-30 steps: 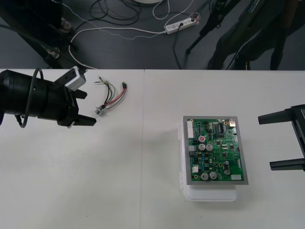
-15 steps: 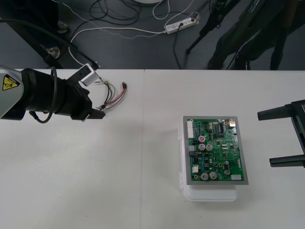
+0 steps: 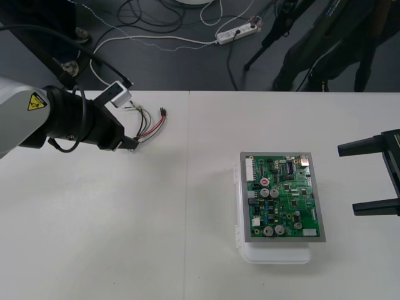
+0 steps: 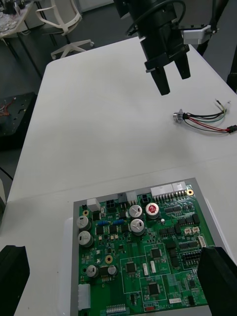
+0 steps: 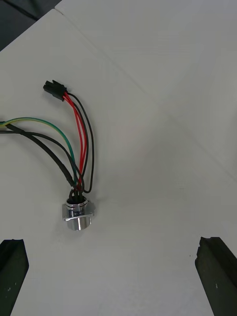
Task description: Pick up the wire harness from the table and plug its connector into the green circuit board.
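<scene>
Left claw (image 3: 127, 139) poised over the socket (image 5: 78, 217) end of the harness (image 3: 149, 125), fingers (image 5: 12, 266) wide apart, nothing held. Harness flat on the table (image 3: 125, 237), far left, well apart from the board (image 3: 282, 197). Best lowered straight, centred on the wires behind the plug (image 5: 54, 90), closed gently. Right claw (image 3: 349, 179) parked at right, spread. Count: one harness, one plug, one socket, one board, two claws.

Soft, even light overhead washes the table (image 3: 156, 237) pale; shadows on it are faint, the floor (image 3: 187, 62) beyond it dim.
</scene>
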